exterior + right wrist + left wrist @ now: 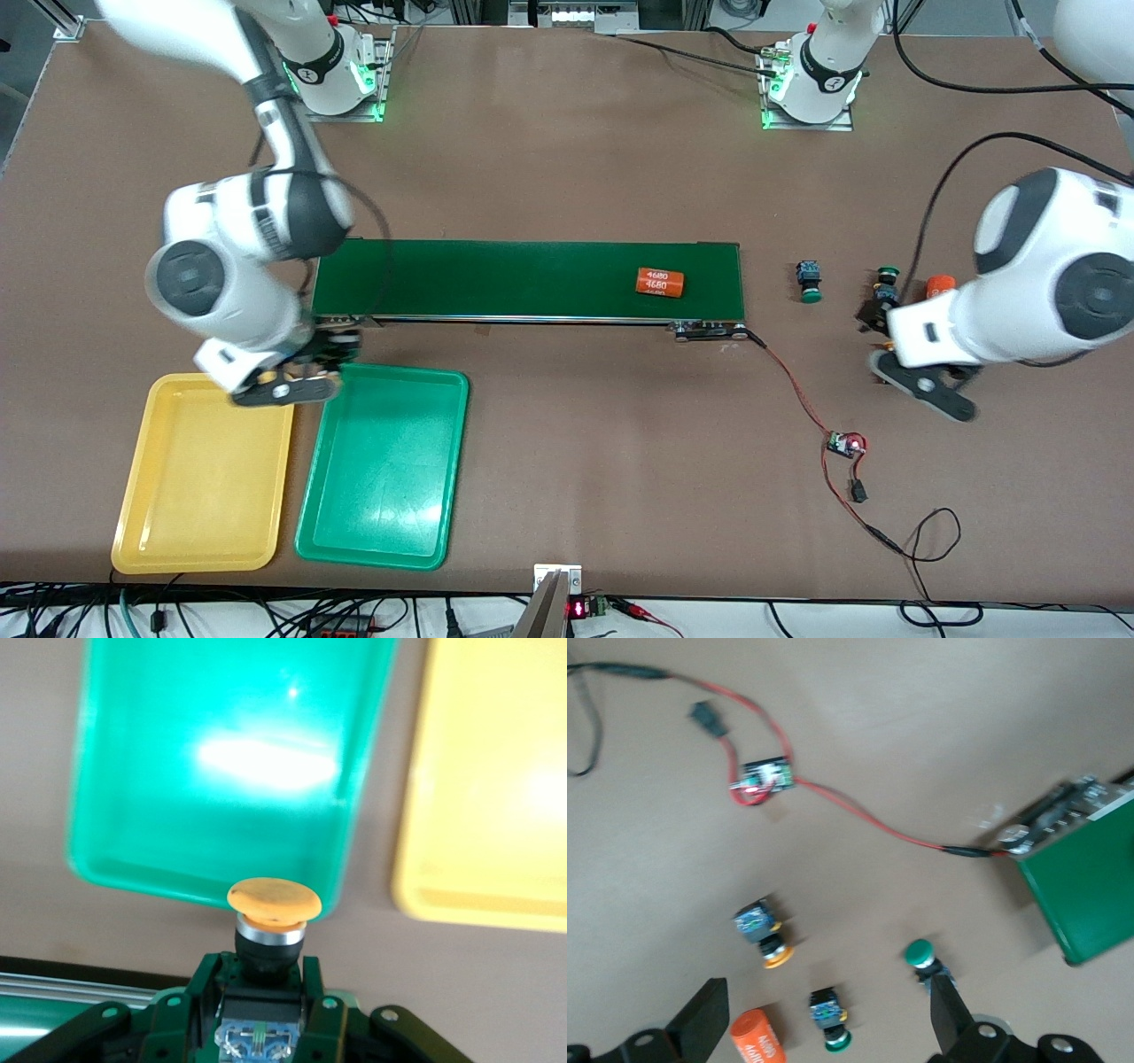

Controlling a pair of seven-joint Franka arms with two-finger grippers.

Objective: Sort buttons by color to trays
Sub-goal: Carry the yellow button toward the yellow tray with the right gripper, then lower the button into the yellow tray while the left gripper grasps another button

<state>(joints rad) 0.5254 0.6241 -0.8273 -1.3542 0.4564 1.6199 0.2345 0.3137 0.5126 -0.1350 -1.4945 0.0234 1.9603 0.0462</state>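
My right gripper (264, 992) is shut on the black-and-blue body of a yellow-capped button (273, 902). It hangs (332, 347) over the table strip between the belt and the trays' far edges, by the green tray (381, 540) and the yellow tray (204, 532). My left gripper (824, 1020) stands open above the left arm's end of the table. A green-capped button (830, 1023) lies between its fingers without touching them. A second green-capped button (920, 952) lies by one finger (950, 1014), and a yellow-capped button (764, 935) lies farther out. Two green caps (808, 282) (887, 276) show in the front view.
A long dark green conveyor belt (496, 279) crosses the middle and carries an orange cylinder (661, 283). Another orange cylinder (757, 1041) lies beside the buttons near my left gripper. A red wire with a small circuit board (843, 443) trails from the belt's end toward the table's front edge.
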